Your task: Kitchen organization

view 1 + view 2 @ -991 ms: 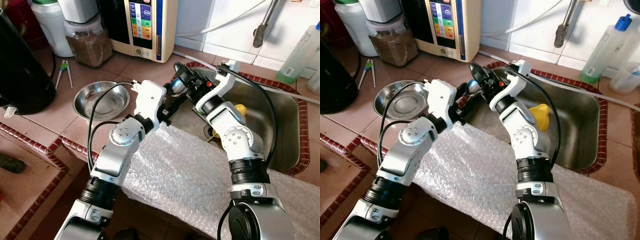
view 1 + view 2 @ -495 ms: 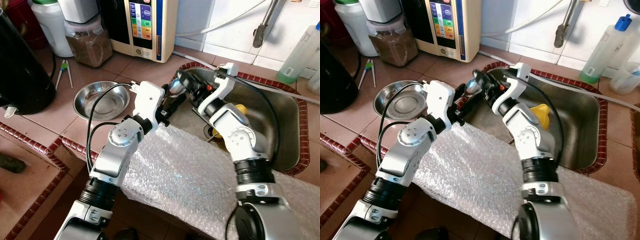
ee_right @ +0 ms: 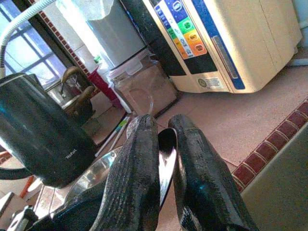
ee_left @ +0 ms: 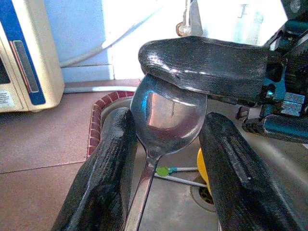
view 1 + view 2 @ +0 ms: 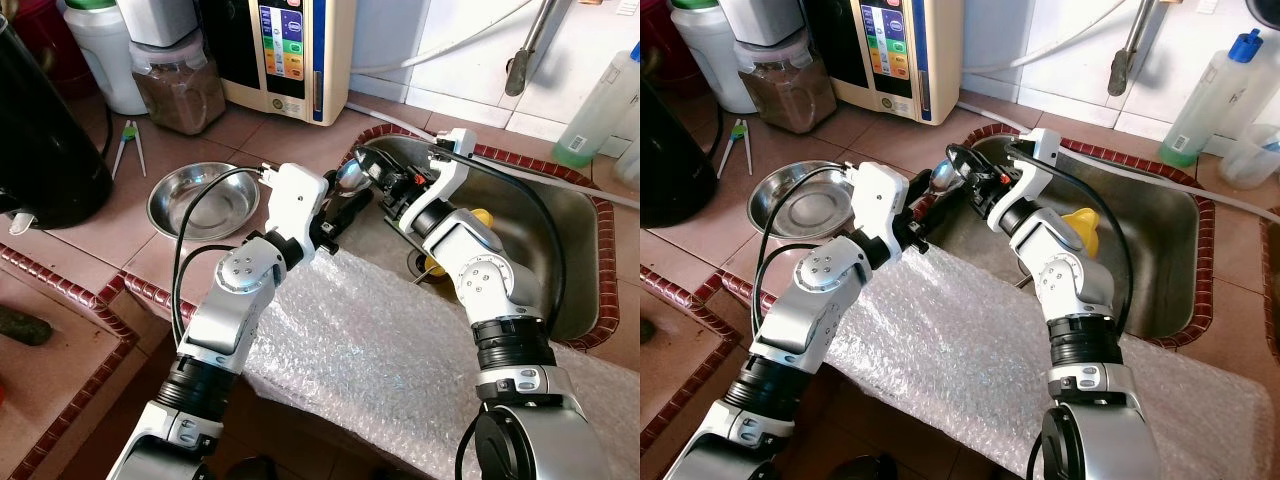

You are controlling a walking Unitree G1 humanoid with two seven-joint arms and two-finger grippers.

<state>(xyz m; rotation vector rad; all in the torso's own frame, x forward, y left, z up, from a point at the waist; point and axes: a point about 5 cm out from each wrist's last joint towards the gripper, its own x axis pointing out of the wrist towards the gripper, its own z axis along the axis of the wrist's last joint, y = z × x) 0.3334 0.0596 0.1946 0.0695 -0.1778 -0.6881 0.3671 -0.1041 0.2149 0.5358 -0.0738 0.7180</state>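
The left wrist view is showing a shiny spoon [image 4: 166, 115] with its bowl sitting up between two black fingers [image 4: 103, 180] of the left end effector [image 5: 345, 205]. Those fingers are standing apart on each side of the spoon, and its handle is running down between them. A finger of the right end effector [image 5: 375, 172] is lying across the top of the spoon bowl.

In the right wrist view, the two fingers [image 3: 139, 178] of the right end effector are pressing on the spoon bowl [image 3: 166, 154] from both sides, so they are pinching it.

In the left eye view, both end effectors are meeting over the far left corner of the sink [image 5: 575, 260], and the spoon [image 5: 352, 176] is being held in the air between them. A yellow thing [image 5: 482, 216] is lying in the sink by the drain.

A round metal bowl [image 5: 202, 200] is sitting on the tiled tabletop [image 5: 250, 130] to the left of the sink. A sheet of bubble wrap [image 5: 370, 350] is lying along the front edge. A black kettle [image 5: 45, 140] is standing far left. A cream machine with coloured buttons [image 5: 290, 50] and a jar of brown stuff [image 5: 178, 85] are standing at the back.
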